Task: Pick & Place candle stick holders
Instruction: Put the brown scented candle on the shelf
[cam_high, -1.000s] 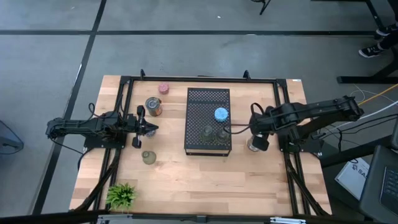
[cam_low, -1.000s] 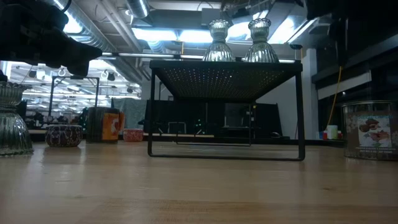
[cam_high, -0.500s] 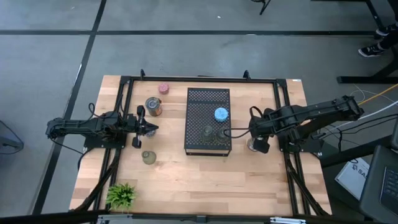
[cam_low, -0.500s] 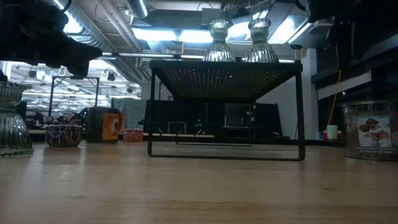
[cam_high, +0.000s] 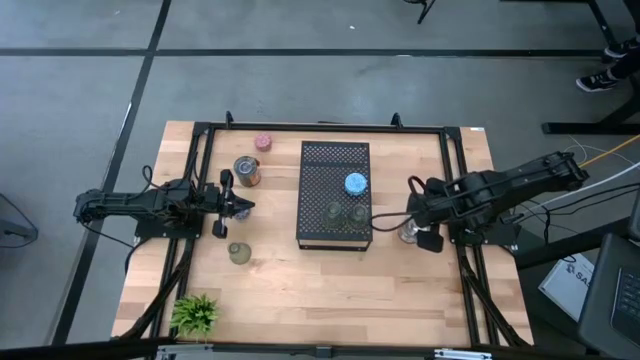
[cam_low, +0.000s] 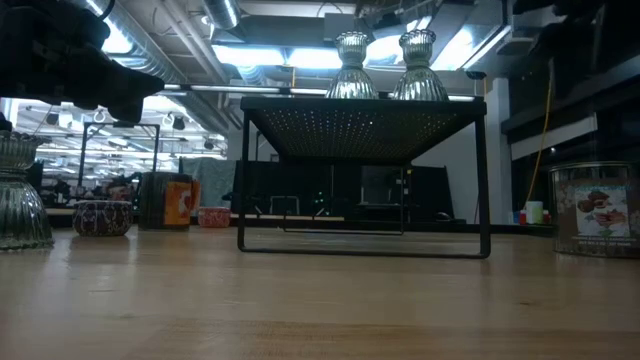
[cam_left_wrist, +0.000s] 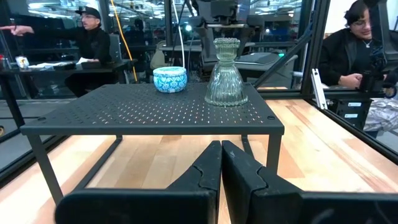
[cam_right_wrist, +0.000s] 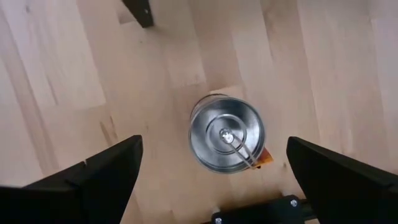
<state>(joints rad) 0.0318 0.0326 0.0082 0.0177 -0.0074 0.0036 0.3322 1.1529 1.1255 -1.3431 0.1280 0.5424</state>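
silvery holder (cam_right_wrist: 227, 140), pictured label, unreadable

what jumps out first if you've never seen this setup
The black perforated tray standing on legs mid-table, carrying a blue patterned holder and two clear glass candle stick holders. Beside the tray's right edge, the right pincer hangs wide open directly above a silvery tin. The left pincer waits shut, facing the tray.

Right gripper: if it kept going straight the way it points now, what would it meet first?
The right gripper points down at the table, open, with the silvery holder standing between its fingers. That holder's top looks first in line, then the wooden table; how far above it is unclear.
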